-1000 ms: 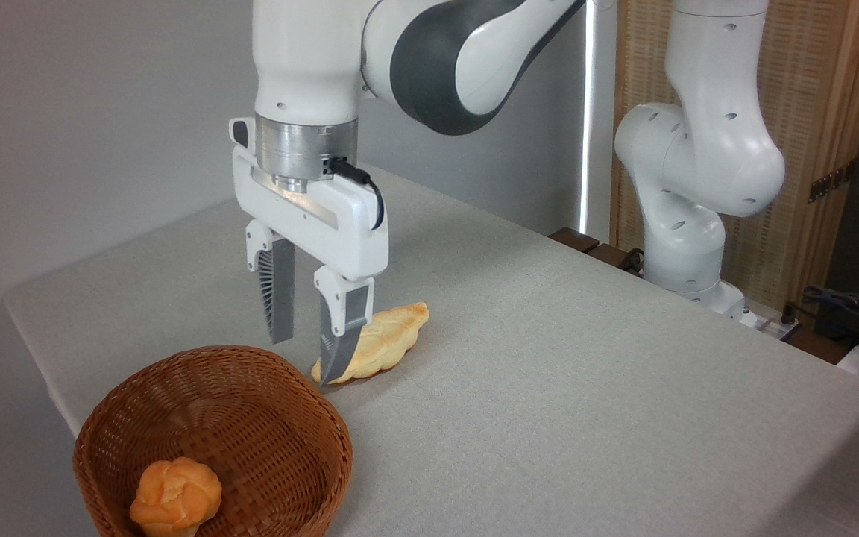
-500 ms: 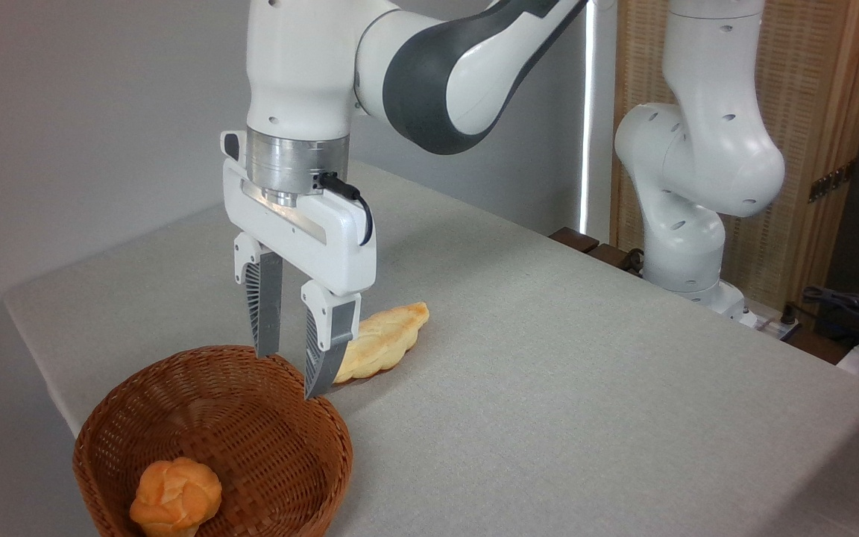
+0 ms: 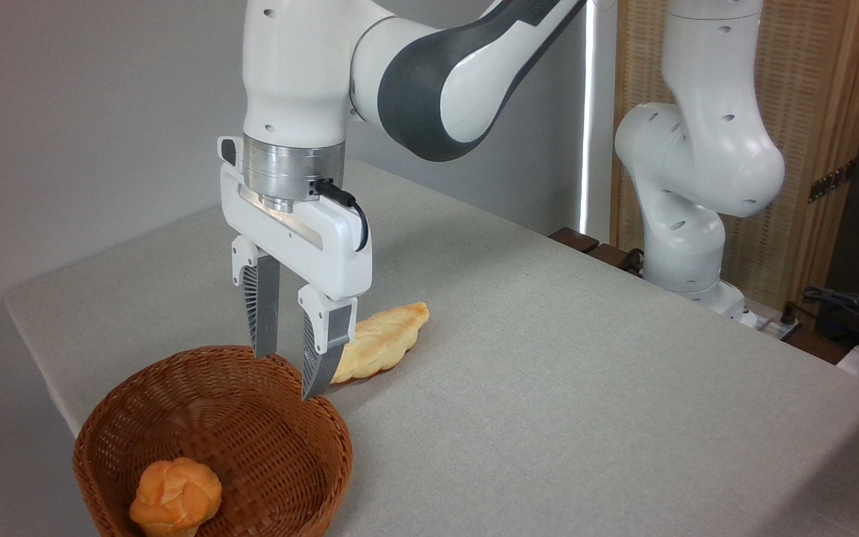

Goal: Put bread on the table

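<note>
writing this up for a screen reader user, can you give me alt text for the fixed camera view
A white robot arm holds its open, empty hand over the far rim of a brown wicker basket, where a small round orange knotted bun sits near the front. A longer pale braided loaf lies beyond the basket on the grey cloth-covered table.

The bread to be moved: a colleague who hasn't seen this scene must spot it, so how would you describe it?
Find the brown wicker basket at the near left corner of the table. The bread lies inside it: a small, round, orange knotted bun, unlike the longer, paler braided loaf lying outside on the cloth.
</note>
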`<action>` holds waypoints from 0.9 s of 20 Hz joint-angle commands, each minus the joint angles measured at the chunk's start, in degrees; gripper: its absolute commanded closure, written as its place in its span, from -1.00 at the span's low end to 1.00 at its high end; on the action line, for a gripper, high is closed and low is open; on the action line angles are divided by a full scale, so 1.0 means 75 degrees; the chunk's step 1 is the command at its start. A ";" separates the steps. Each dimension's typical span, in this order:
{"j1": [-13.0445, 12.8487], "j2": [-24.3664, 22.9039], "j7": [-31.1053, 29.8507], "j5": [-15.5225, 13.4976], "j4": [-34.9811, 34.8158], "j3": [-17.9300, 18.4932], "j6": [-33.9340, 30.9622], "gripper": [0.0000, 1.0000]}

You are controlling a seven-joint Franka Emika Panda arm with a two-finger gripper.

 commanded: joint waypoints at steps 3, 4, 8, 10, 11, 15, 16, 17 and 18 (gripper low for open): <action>-0.0014 0.0027 0.0015 -0.0137 0.0092 0.0069 0.0076 -1.00; -0.0014 0.0039 0.0038 -0.0137 0.0092 0.0069 0.0076 -1.00; -0.0014 0.0050 0.0026 -0.0090 0.0092 0.0069 0.0180 -1.00; 0.0010 0.0132 0.0050 -0.0149 0.0080 0.0092 0.0822 -1.00; 0.0010 0.0272 0.0038 -0.0172 0.0091 0.0185 0.1185 -1.00; 0.0021 0.0741 0.0038 -0.0418 0.0092 0.0186 0.2276 -1.00; 0.0010 0.0881 0.0027 -0.0430 0.0092 0.0198 0.2522 -1.00; 0.0010 0.0999 0.0026 -0.0453 0.0092 0.0198 0.2780 -1.00; 0.0010 0.1104 0.0003 -0.0546 0.0092 0.0198 0.3026 -1.00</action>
